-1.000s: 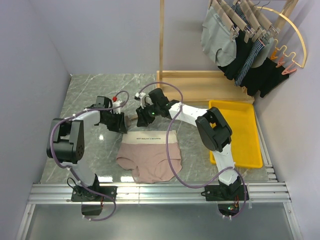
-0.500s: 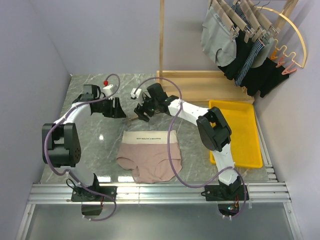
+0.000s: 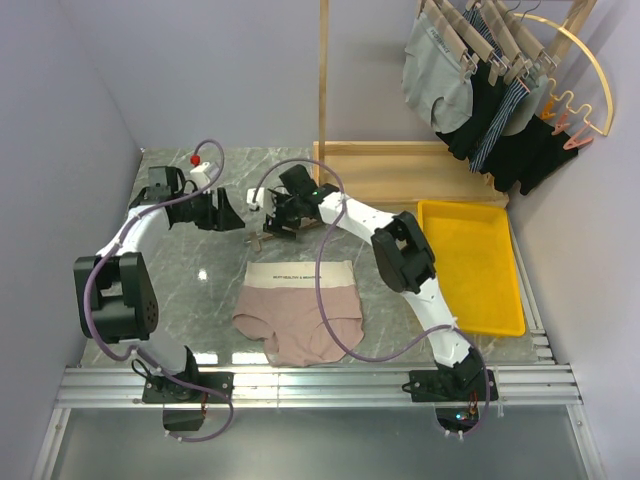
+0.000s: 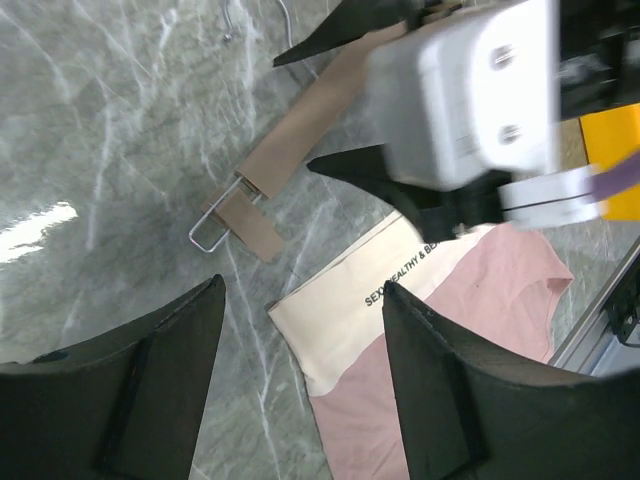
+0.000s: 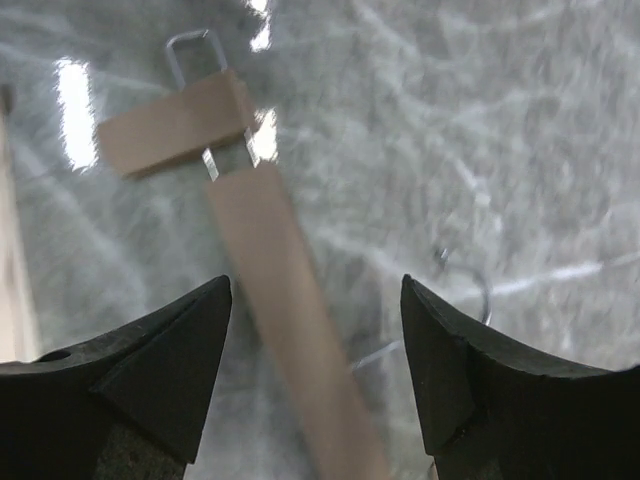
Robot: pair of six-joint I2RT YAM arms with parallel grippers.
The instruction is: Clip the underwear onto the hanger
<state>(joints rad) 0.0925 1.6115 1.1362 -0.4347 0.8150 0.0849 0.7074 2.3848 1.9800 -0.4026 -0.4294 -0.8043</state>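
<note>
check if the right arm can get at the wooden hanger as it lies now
Probably yes: the right gripper hovers directly over the hanger, jaws open, and nothing lies between them and its wooden bar.

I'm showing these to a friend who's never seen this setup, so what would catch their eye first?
Probably the dusty-pink underwear spread flat in the middle of the marble table. The left claw and right claw, both open, hover just beyond its waistband, the left one higher up and off to the left, the right one over the wooden hanger, which is not yet clipped on. After that, the bright yellow tray on the right and the hung garments at top right.
</note>
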